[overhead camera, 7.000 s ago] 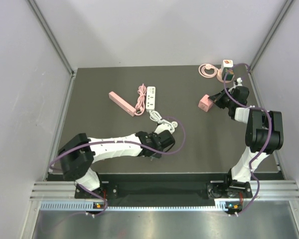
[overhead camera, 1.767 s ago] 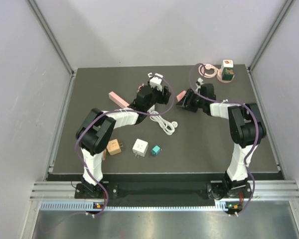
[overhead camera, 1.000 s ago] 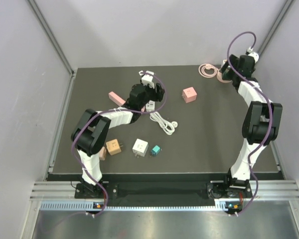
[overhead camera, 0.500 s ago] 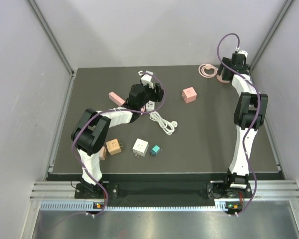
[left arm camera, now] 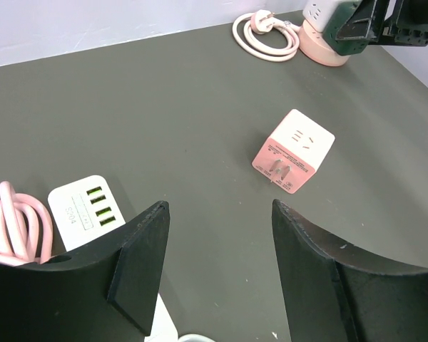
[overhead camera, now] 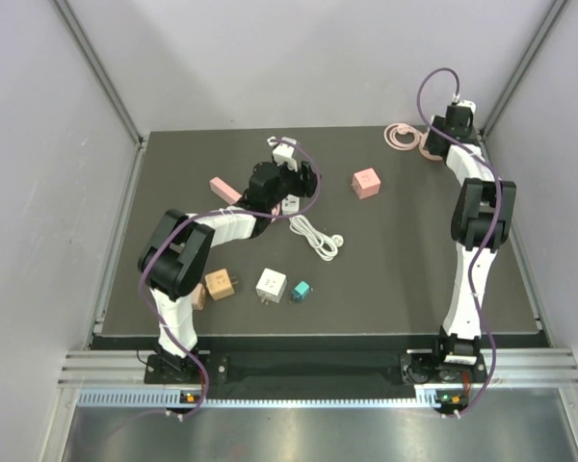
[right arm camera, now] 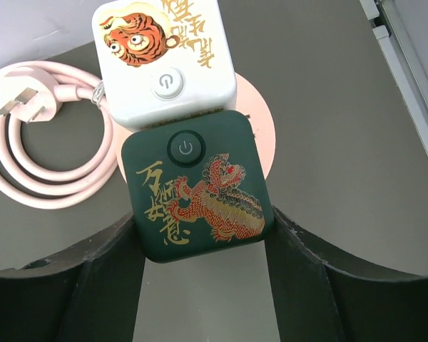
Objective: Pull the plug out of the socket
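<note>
Two arms reach over a dark grey table mat [overhead camera: 414,269]. L arm [overhead camera: 222,223] folds in toward mid-back of mat. R arm [overhead camera: 477,207] is stretched to far R corner. L gripper [left arm camera: 217,206]: fingers well apart, only bare mat btwn them, holding nothing. R gripper [right arm camera: 202,221]: fingers spread wide, one each side of the green plug's lower half and v. close to its sides; can't tell if pads touch it.

Next by size: long pink bar-shaped power strip [overhead camera: 226,191] lies at a slant just left of L gripper. White power strip w/ four green USB slots [left arm camera: 85,210] sits by L gripper's left finger, w/ a bundled pink cord [left arm camera: 11,221] just beside it. Loose white cable w/ round plug [overhead camera: 318,236] lies nr mat centre. Pink coiled cable w/ three-pin plug [right arm camera: 50,192] is in far R corner, next to a pink round disc base [right arm camera: 260,132].

Over that disc stands a white cube socket w/ tiger print + power button [right arm camera: 164,60]. Task's thing, the dark green cube plug w/ gold-red dragon print + power button [right arm camera: 196,189], sits flush against white cube's near face, btwn R gripper's fingers.

Small stuff: pink cube adapter [left arm camera: 294,151] sits alone on mat btwn the two grippers, prongs facing L wrist cam. Tan cube [overhead camera: 221,284], white cube adapter [overhead camera: 271,284] and small teal block [overhead camera: 301,291] sit in a row nr front-centre, teal just beside white.
</note>
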### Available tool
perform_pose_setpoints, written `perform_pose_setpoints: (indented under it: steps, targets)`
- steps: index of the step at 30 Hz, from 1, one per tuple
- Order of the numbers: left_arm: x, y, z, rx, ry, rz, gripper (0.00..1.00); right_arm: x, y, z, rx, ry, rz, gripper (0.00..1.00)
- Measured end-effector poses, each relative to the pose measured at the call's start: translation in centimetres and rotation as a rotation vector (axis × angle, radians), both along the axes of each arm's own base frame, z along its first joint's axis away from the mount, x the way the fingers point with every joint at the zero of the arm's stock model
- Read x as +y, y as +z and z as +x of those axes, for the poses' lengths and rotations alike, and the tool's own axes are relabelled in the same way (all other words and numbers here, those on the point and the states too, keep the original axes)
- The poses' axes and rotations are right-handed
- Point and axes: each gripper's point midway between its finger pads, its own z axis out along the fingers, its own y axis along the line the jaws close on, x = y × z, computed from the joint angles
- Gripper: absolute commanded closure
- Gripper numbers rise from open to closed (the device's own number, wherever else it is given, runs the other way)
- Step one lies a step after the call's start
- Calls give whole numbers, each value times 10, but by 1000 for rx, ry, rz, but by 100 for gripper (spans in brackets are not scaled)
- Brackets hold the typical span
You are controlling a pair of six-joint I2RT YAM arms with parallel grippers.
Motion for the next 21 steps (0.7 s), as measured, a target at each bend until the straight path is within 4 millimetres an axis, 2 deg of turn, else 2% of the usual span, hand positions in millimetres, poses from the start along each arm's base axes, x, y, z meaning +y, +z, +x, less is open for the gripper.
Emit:
perform_pose_setpoints:
  steps: [1,3,4,7,11,15,18,20,21]
  targets:
    - [0,0,0,0,0,0,36,0,0,0,1,0,-3,81]
    - [0,0,0,0,0,0,36,3,0,0,-2,2,-4,90]
    - [0,0,0,0,0,0,36,3,0,-1,-4,-1,-5,98]
    - [-1,1,0,0,-4,-1,36,8,-1,-16,7,-22,-2,100]
    - [-4,5,-1,-6,-23,-7,36,25,-4,-59,52,-72,17,100]
    - [-11,13,2,0,-45,-19,39,53,-7,-123,91,-109,73,93]
    - [-19,19,5,9,-67,-38,39,72,-8,-182,104,-138,122,88]
    - [-25,20,4,18,-82,-48,39,84,-9,-214,102,-151,153,78]
    - [-26,19,2,25,-86,-50,39,89,-10,-227,100,-158,171,68]
